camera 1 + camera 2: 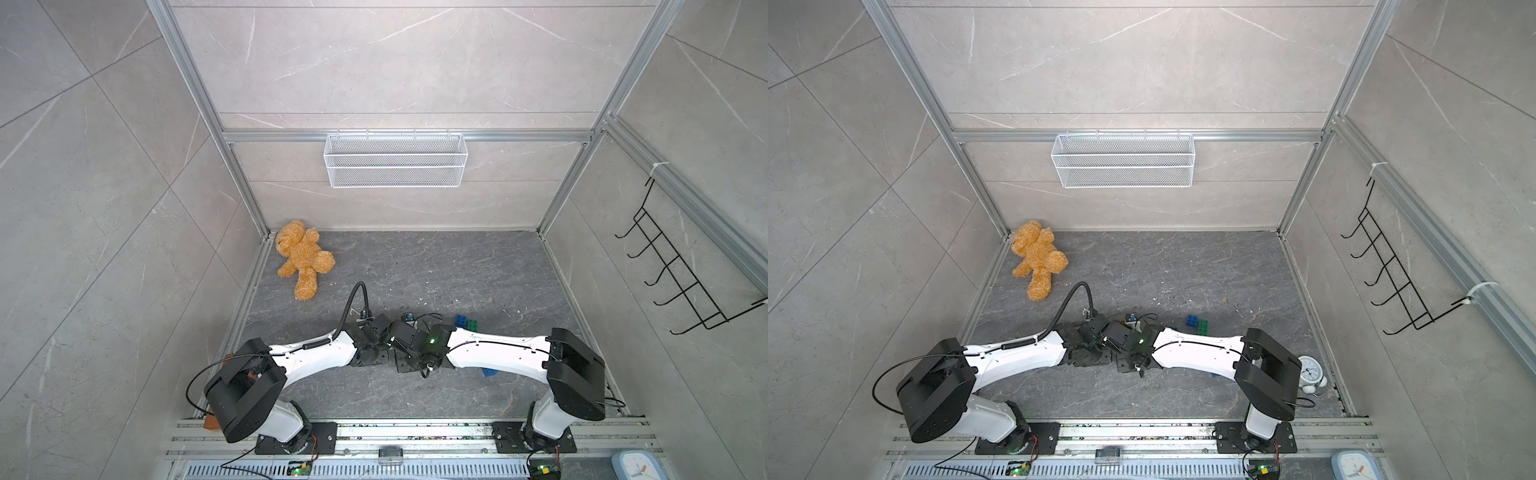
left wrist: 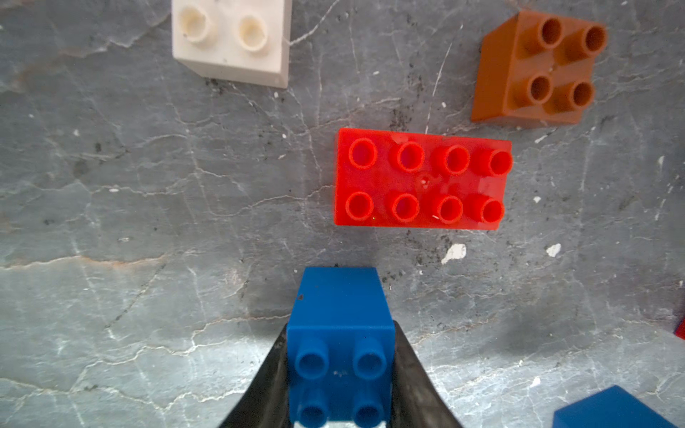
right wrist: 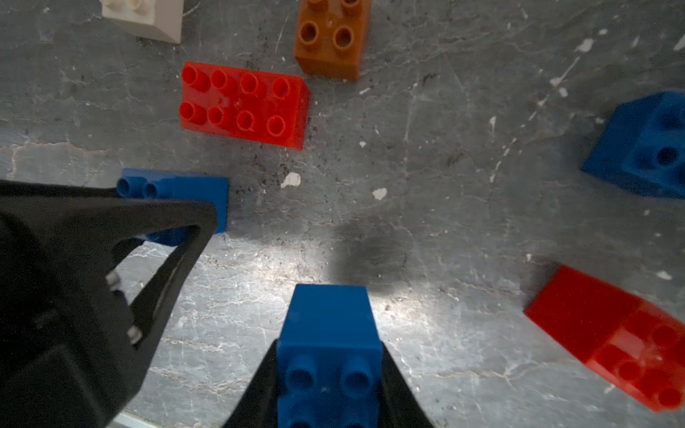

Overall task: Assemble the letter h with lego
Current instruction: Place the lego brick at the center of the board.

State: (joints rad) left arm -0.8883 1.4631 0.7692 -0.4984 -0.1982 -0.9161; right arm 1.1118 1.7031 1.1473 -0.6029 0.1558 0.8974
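Left wrist view: left gripper (image 2: 341, 328) pinched tight on blue brick (image 2: 339, 307), seemingly off the table (image 2: 111, 222); white brick (image 2: 231, 40), long red brick (image 2: 422, 179) and brown brick (image 2: 537, 70) loose beyond. Right wrist view: right gripper (image 3: 330, 344) likewise clamped on second blue brick (image 3: 328, 318). Top view: left arm (image 1: 316, 357) and right arm (image 1: 498, 349) meeting mid-table, toward the near side; spare blue brick (image 1: 461, 321) and green brick (image 1: 472, 325) just far of right arm. Likely step: joining the two blues for the stem. Next: align studs with underside, press squarely.
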